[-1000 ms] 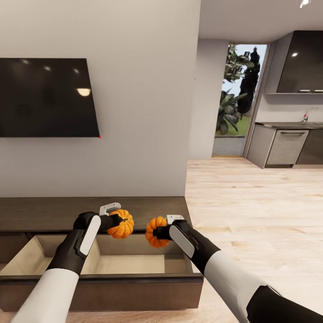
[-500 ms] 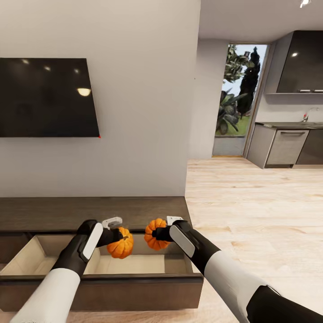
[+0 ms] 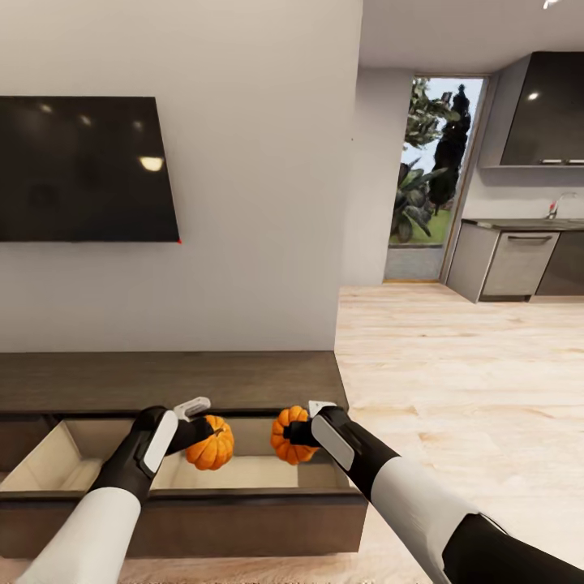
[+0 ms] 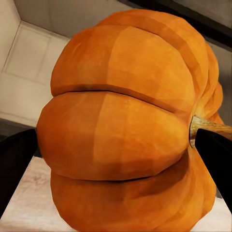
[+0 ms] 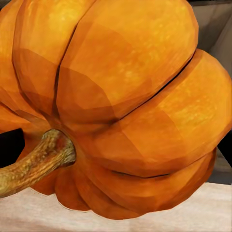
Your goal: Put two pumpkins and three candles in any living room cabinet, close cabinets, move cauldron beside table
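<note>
We hold one pumpkin in each gripper; the left gripper (image 3: 197,430) is clamped on the left pumpkin (image 3: 210,443), and the right gripper (image 3: 298,432) is clamped on the right pumpkin (image 3: 290,435); both hang over the open drawer (image 3: 73,462) of the cabinet (image 3: 162,381). The drawer looks bare inside, though our arms hide part of it; nothing is put away yet, and the drawer is not shut. A dark TV (image 3: 85,169) hangs on the far wall.

Ribbed orange pumpkin (image 4: 125,125) seen close, stem (image 4: 210,128) projecting sideways; pale drawer interior (image 4: 34,63) behind, dark gripper finger (image 4: 14,164) beside it.
</note>
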